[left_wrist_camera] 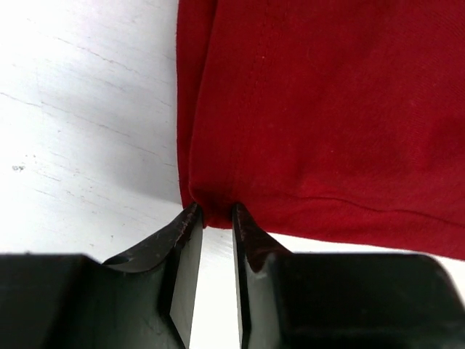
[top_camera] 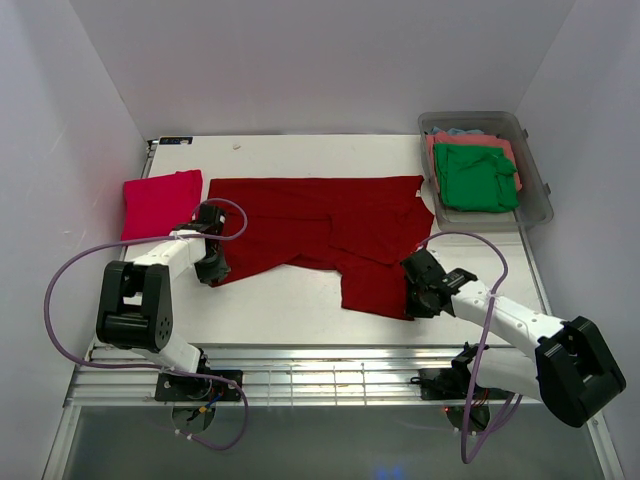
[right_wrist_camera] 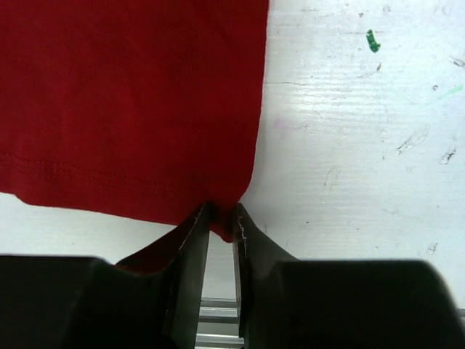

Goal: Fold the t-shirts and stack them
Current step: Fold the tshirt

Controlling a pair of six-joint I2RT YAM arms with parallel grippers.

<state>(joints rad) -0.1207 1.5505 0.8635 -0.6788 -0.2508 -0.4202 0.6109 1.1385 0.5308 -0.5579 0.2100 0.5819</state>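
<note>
— Dark red t-shirt [top_camera: 320,215] lies spread wide and rumpled across the middle of the table [top_camera: 290,320]. Its far edge runs fairly straight. The near edge is ragged, with one flap reaching toward the arms on the right.

— And the grippers?

— The left gripper [top_camera: 212,268] is down at the shirt's near left corner. In the left wrist view its fingertips [left_wrist_camera: 190,218] flank the hem corner with a narrow gap between them. I cannot tell whether they actually bite the cloth.

— The right one?

— The right gripper [top_camera: 412,295] is at the near right corner of that flap. In the right wrist view the cloth corner is tucked down between the fingertips [right_wrist_camera: 202,218], and they are closing on it.

— How much room is around them?

— White tabletop shows outside both corners, and a strip of it runs between the near hem and the metal rail [top_camera: 320,375]. The folded pinkish-red t-shirt [top_camera: 160,203] lies just beside the big shirt's left edge, behind the left gripper. At the far right, the tub [top_camera: 541,190] holds a green t-shirt [top_camera: 475,178] on a coral t-shirt [top_camera: 470,140]. The tub's near left corner is close to the dark shirt's right edge, and I cannot tell if they touch.
</note>
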